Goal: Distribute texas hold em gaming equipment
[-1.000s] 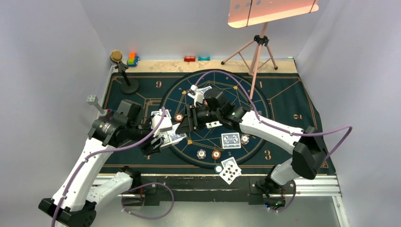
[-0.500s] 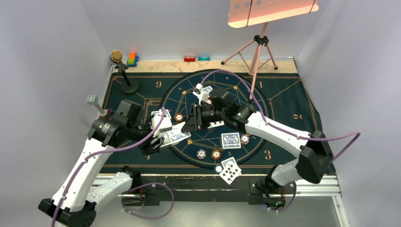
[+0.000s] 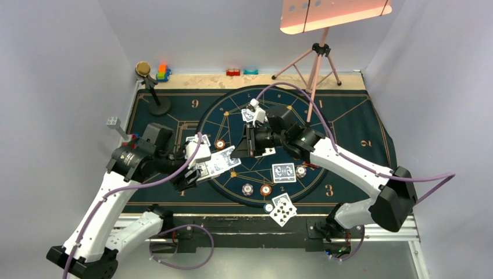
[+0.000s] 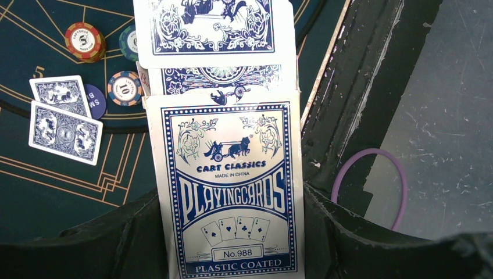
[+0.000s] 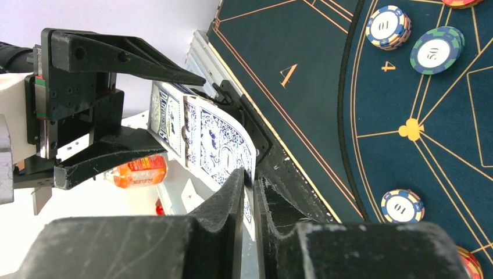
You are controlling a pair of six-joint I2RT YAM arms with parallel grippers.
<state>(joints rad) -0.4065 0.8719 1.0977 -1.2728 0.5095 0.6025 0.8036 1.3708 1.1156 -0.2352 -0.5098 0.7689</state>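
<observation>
Overhead, the left claw (image 3: pixel 202 168) sits over the left part of the dark blue mat (image 3: pixel 360 125), pressed onto a card box (image 3: pixel 210 167) whose open end points right toward the middle. The right claw (image 3: pixel 237 154) meets it from the right and pinches the card (image 3: pixel 228 158) sticking out of the box. Several chips (image 3: pixel 265 189) lie scattered on the mat's round centre, and a face-up card (image 3: pixel 283 209) rests at the mat's near edge, right of the middle. From the left wrist, the card box (image 4: pixel 229 192) stands upright in the frame between the two dark fingers (image 4: pixel 136 232), with blue-backed cards fanned out of its top. To the left of the box on the mat lie two overlapping face-down cards (image 4: pixel 64 119), with a blue chip touching them and three more chips close by. To the right of the box, beyond the black rail, a purple cable (image 4: pixel 372 180) loops over the grey counter (image 4: pixel 442 104). From the right wrist, the right claw's fingers are pressed together on the edge of the card (image 5: pixel 218 142), which bows as it runs back to the box in the left claw (image 5: pixel 174 116). Striped chips lie on the mat to the right.
</observation>
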